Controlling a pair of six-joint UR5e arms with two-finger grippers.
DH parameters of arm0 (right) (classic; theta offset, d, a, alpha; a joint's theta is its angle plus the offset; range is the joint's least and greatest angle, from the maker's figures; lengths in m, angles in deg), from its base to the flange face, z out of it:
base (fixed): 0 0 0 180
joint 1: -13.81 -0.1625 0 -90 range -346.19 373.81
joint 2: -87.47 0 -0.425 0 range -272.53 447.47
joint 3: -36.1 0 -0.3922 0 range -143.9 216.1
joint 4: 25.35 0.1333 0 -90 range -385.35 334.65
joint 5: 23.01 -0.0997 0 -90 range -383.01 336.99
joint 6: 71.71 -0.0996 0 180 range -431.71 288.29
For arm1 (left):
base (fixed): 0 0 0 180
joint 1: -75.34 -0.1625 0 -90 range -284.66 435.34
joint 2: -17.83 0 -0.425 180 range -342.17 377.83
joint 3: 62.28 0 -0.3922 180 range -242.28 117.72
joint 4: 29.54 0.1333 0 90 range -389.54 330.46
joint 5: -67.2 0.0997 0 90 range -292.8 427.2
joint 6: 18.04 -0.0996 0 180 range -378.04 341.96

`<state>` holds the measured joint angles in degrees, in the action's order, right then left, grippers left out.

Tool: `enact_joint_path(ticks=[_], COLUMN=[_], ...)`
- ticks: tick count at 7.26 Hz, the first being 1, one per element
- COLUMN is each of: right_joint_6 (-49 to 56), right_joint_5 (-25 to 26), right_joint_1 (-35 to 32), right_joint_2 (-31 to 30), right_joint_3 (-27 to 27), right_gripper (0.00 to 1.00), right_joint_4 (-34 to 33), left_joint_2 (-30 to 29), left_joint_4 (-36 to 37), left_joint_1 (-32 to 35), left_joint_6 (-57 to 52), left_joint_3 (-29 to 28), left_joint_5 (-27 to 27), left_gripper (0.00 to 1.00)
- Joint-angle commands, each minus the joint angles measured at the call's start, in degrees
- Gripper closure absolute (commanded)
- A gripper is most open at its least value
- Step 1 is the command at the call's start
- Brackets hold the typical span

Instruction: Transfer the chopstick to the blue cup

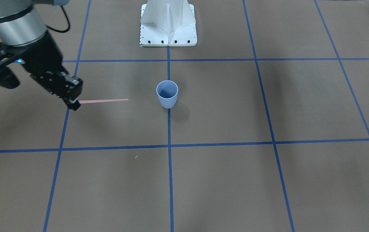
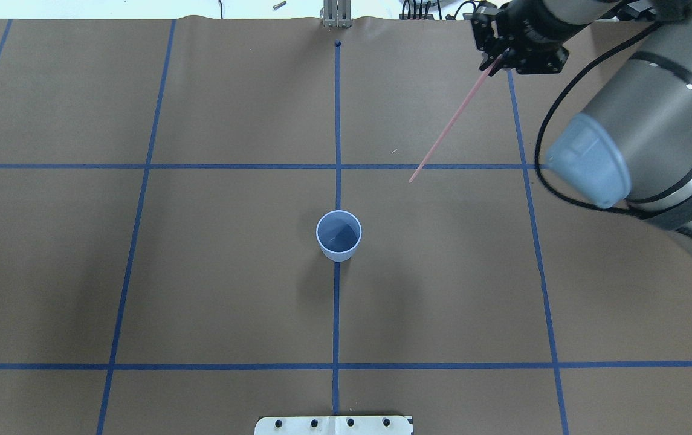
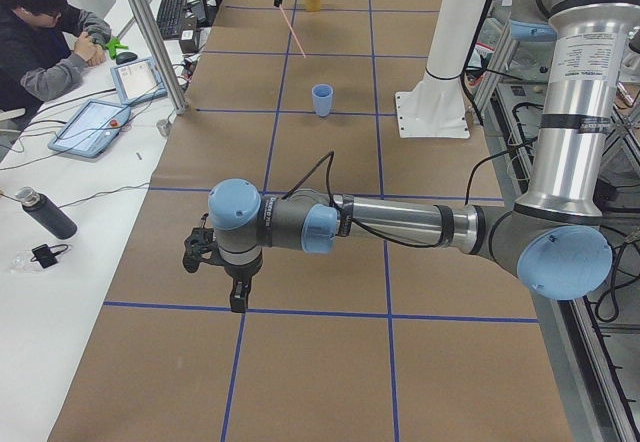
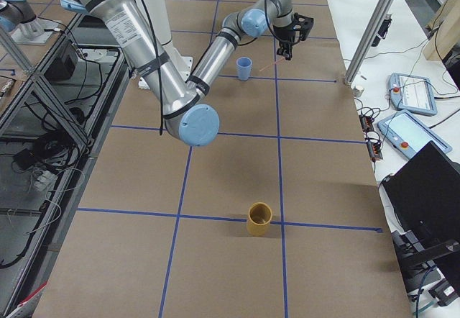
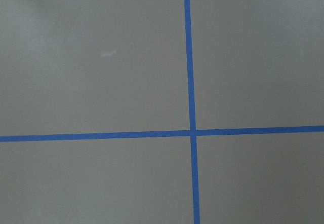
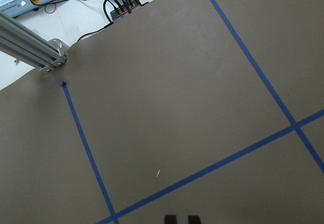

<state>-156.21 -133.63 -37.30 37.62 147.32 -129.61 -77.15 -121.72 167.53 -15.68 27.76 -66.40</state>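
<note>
The blue cup (image 1: 167, 94) stands upright and empty at the table's middle; it also shows in the overhead view (image 2: 338, 235). My right gripper (image 1: 74, 103) is shut on one end of the pale pink chopstick (image 1: 103, 101). The stick is in the air and slants down toward the cup, with its free tip short of the cup. In the overhead view the right gripper (image 2: 494, 60) is far right of the cup and the chopstick (image 2: 448, 124) runs diagonally. My left gripper (image 3: 237, 297) shows only in the exterior left view, far from the cup; I cannot tell if it is open.
A yellow cup (image 4: 259, 219) stands far off along the table on my right side. The white robot base (image 1: 168, 24) is behind the blue cup. An operator (image 3: 45, 32) sits at a side desk with tablets (image 3: 90, 125). Blue tape lines grid the brown table.
</note>
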Motion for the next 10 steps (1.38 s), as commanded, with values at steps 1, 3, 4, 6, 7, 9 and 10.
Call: enact_joint_path(ticks=[1,3,4,6,7,9,10], right_joint_6=[-9.6,-12.8,-13.1,-13.4,-13.4,-14.7,-15.0], right_joint_5=[9.9,11.5,11.6,13.1,16.6,18.7,20.9], right_joint_1=[9.0,11.5,12.0,14.6,17.1,19.5,20.6], right_joint_2=[7.0,10.4,10.4,10.3,9.8,9.5,9.6], right_joint_3=[-1.2,-4.7,-4.6,-4.3,-4.5,-5.0,-5.2], right_gripper=[1.00,1.00,1.00,1.00,1.00,0.93,0.50], right_joint_4=[-7.2,-8.9,-9.0,-12.2,-12.1,-11.8,-11.8], left_joint_2=[0.1,0.0,0.0,0.0,0.0,0.0,0.0], left_joint_4=[0.0,0.0,0.0,-0.1,-0.1,-0.1,-0.1], left_joint_1=[-0.1,-0.2,-0.2,-0.3,-0.3,-0.3,-0.3], left_joint_6=[0.0,0.0,0.7,1.1,1.1,1.1,1.1], left_joint_3=[-0.2,-0.3,-0.2,-0.2,-0.2,-0.1,0.0], left_joint_5=[-0.1,-0.1,-0.1,-0.2,-0.2,-0.2,-0.2], left_gripper=[0.02,0.02,0.02,0.02,0.02,0.02,0.02])
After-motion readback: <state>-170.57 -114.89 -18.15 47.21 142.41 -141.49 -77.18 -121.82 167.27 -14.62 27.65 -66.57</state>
